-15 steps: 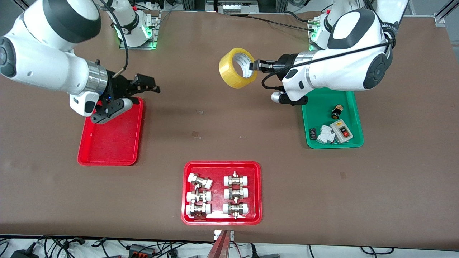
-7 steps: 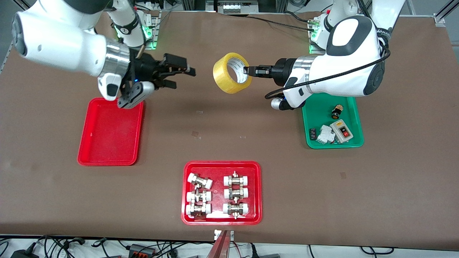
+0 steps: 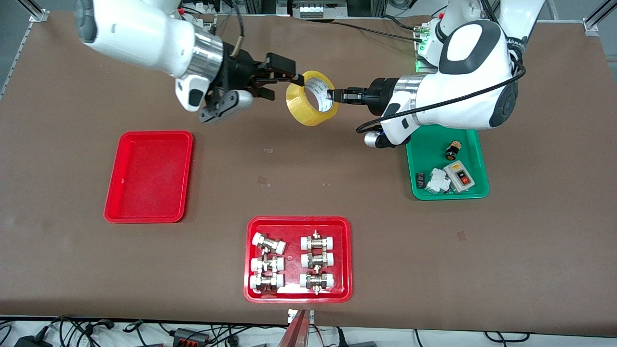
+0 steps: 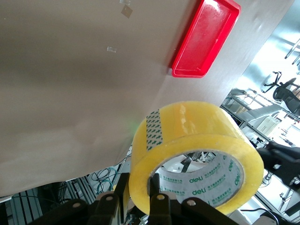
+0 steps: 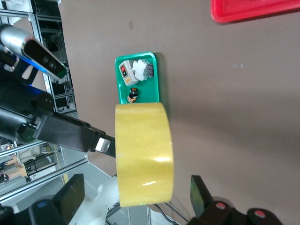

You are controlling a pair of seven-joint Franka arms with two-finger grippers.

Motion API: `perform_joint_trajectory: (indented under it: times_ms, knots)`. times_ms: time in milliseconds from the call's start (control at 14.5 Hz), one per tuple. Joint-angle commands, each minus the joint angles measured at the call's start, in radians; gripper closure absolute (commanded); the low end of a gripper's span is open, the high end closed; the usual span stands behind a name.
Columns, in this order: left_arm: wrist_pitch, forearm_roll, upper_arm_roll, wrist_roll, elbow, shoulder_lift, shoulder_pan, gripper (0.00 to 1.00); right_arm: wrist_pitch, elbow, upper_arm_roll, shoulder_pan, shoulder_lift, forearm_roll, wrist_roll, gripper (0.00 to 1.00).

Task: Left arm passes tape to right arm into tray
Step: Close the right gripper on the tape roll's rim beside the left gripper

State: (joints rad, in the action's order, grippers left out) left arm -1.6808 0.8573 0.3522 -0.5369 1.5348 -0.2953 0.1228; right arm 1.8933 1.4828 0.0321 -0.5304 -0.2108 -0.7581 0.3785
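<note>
The tape [image 3: 311, 98] hung in the air over the bare table, above the stretch between the two arms' bases. The left gripper [image 3: 332, 95] was clamped on it, one finger inside the pale core and the other on the outer yellow face, pinching the roll's wall at the side toward the left arm. In the left wrist view the tape [image 4: 196, 157] sat right at the fingertips, its printed core facing the camera.

The right gripper [image 3: 279, 79] was over the table at the roll's other edge, its fingers spread apart. In the right wrist view the tape [image 5: 143, 153] stood between the two spread fingers [image 5: 201, 192], one on each side of its yellow band, and they seemed not to touch it, though the angle left that unsure. The left gripper [image 5: 107, 144] showed there at the roll's other rim.

The tray [image 3: 149, 176] lay toward the right arm's end of the table, nearer the front camera than the tape and well apart from it, with only a small white speck inside.
</note>
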Motion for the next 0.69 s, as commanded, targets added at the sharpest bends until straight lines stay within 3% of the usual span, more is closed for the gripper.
perform_joint_trajectory:
  times_ms: [0,619]
  knots:
    - [0.004,0.026,-0.001,-0.014,-0.033,-0.012,0.002,1.00,0.030,-0.029,-0.009,-0.026,-0.030,-0.003,0.028,0.00]
    - [0.004,0.025,-0.001,-0.005,-0.033,-0.012,0.000,1.00,0.012,-0.019,-0.009,-0.016,-0.074,-0.021,0.020,0.00]
